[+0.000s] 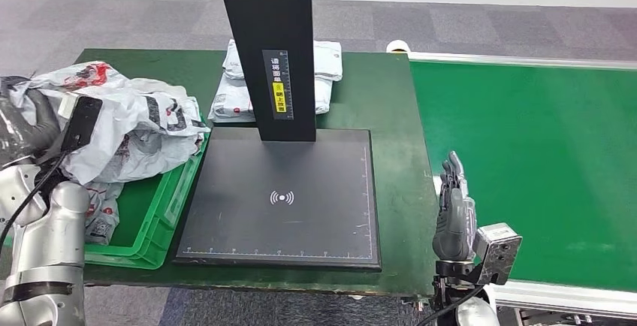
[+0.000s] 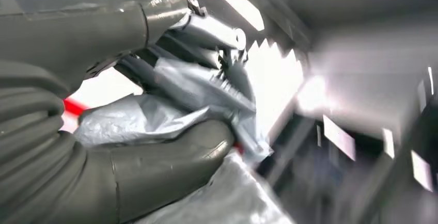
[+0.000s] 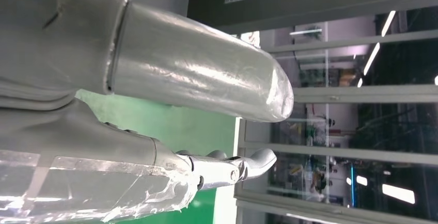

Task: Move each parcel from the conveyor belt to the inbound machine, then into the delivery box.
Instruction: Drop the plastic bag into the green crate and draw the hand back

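Observation:
A crumpled white and grey parcel (image 1: 128, 127) hangs over the green delivery box (image 1: 161, 213) at the left. My left hand (image 1: 26, 127) grips it at its left end. In the left wrist view the thumb and fingers of the left hand (image 2: 155, 105) pinch the grey plastic of the parcel (image 2: 155, 115). My right hand (image 1: 453, 209) stands open and upright at the seam between table and conveyor belt (image 1: 526, 161), holding nothing. The right hand (image 3: 196, 90) has its fingers close together. The inbound machine's black scan plate (image 1: 282, 198) lies bare under its black post (image 1: 270, 48).
Two white parcels (image 1: 240, 86) lie stacked behind the post on the green table (image 1: 390, 116). Another parcel (image 1: 101, 213) lies in the box's bottom. The green belt on the right carries nothing. A black camera module (image 1: 81, 123) sits on my left wrist.

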Controlling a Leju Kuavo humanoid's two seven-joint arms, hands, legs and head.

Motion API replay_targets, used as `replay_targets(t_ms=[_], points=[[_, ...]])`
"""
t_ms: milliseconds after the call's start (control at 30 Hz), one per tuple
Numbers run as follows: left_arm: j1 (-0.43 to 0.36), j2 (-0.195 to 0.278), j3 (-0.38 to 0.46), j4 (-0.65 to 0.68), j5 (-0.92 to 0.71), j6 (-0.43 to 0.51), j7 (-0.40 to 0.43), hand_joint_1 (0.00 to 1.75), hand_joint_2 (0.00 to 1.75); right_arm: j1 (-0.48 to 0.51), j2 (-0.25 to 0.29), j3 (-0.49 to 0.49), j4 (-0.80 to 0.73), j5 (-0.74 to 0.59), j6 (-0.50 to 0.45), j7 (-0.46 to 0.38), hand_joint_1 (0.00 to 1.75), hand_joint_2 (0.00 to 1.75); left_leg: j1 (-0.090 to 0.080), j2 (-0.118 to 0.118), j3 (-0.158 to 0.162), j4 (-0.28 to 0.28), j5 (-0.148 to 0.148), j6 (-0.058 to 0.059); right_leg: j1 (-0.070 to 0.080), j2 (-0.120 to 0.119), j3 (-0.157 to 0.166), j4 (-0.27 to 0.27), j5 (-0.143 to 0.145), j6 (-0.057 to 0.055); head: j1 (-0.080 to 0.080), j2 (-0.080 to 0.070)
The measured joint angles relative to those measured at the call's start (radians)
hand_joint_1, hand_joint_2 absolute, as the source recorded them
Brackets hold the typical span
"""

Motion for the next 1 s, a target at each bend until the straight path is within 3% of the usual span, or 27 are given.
replay_targets(t_ms=[100,233,433,667,1000], points=[[-0.006,0.017,-0.054,0.099,0.012,-0.167,-0.025,0.00,1.75,-0.002,0.000,-0.009,0.000,0.000,0.044,-0.001,0.00,0.00,-0.001,0.000,0.000,0.000,0.000,0.000,0.000,0.000,0.000,0.000,0.000,0.000,0.000,0.000],[-0.004,0.030,-0.110,0.231,0.051,-0.290,-0.104,0.00,1.75,-0.005,-0.001,-0.037,0.000,0.003,0.085,0.000,0.00,0.00,-0.001,0.001,0.000,0.000,0.000,0.000,0.000,0.001,0.000,0.000,0.001,0.000,0.000,0.000],[0.015,0.051,-0.137,0.290,0.119,-0.351,-0.160,0.00,1.75,-0.003,-0.001,-0.064,0.000,0.006,0.111,0.000,0.00,0.00,-0.001,0.001,0.000,0.000,0.000,-0.001,0.000,0.001,0.000,0.000,0.000,-0.001,0.000,0.000],[0.079,0.095,-0.132,0.216,0.243,-0.418,-0.252,0.00,1.75,-0.003,-0.003,-0.070,0.001,0.006,0.117,0.002,0.00,0.00,0.000,0.001,-0.001,-0.001,-0.001,-0.001,0.000,0.001,-0.001,0.000,0.000,-0.001,0.000,0.000],[0.171,0.169,-0.033,0.081,0.378,-0.460,-0.372,0.00,1.75,-0.007,-0.007,-0.092,0.007,-0.002,0.129,0.001,0.00,0.00,0.000,0.002,-0.001,-0.001,-0.001,-0.001,0.001,0.001,-0.002,0.001,0.000,-0.001,0.000,0.000]])
